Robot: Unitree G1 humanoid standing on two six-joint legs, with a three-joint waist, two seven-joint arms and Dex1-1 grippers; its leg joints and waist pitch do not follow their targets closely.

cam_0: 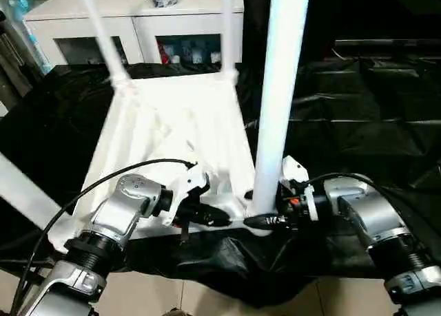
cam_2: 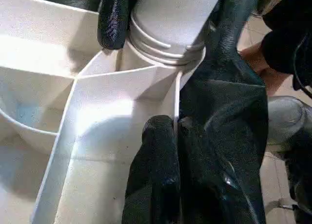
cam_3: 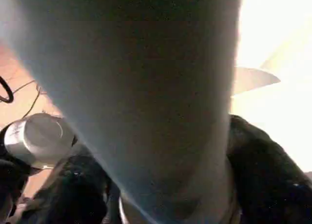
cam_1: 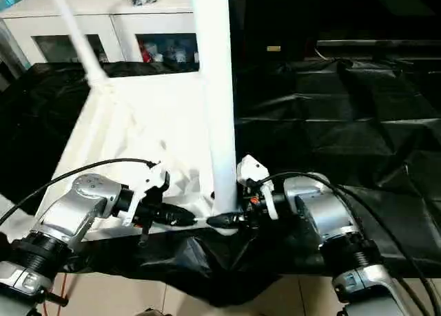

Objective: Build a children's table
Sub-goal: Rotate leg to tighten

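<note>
Your top [cam_0: 172, 133] lies underside up on the black table [cam_0: 372, 116], two far legs [cam_0: 103, 37] standing. Near leg [cam_0: 279, 102] sits in its corner socket, right gripper [cam_0: 265, 222] clasping its base; left gripper [cam_0: 217, 216] pinched shut on the rim. Probably seating left.

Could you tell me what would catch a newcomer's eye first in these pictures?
Most striking is the tall white leg standing upright at the near corner of the upturned white table top, which lies ribbed side up on the black-draped work table. The right gripper closes around that leg's base, while the left gripper sits shut at the top's near edge beside it.
</note>
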